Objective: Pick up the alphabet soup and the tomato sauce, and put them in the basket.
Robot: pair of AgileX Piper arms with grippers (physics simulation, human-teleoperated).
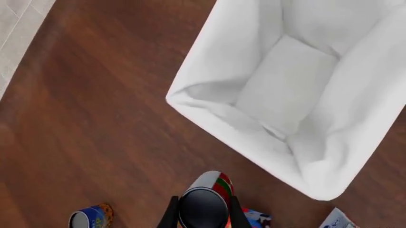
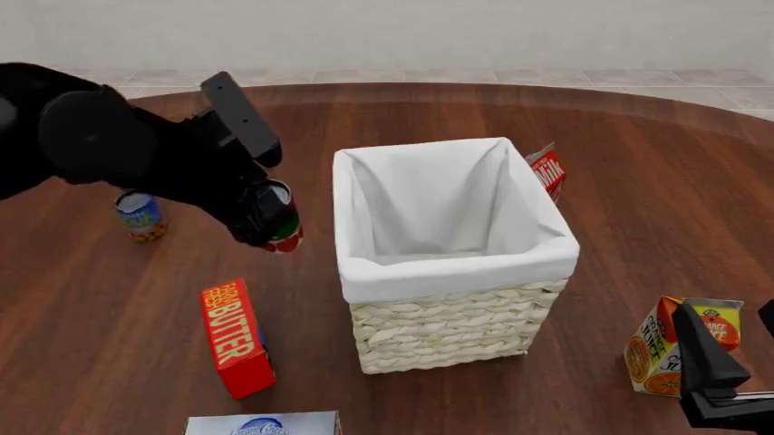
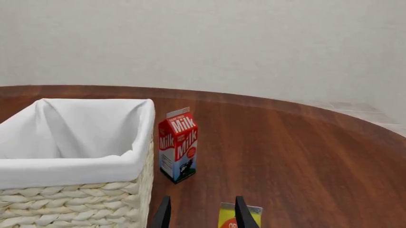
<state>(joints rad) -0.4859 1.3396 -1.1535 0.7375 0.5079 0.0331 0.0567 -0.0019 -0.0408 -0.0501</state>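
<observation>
The basket [image 2: 454, 263] stands mid-counter [image 2: 109, 344]. The left pincer [image 2: 268, 227], closed on the tomato sauce [image 2: 285, 216], holds it above the counter just beside the basket's left wall. The right pincer [image 3: 199, 211] (low, at the near right) is parted and holds nothing. The alphabet soup [image 2: 141, 216] stands at far left.

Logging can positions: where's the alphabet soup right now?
In the front view the alphabet soup stands on the table at far left, untouched, behind the left arm, which holds the tomato sauce left of the basket.
</observation>
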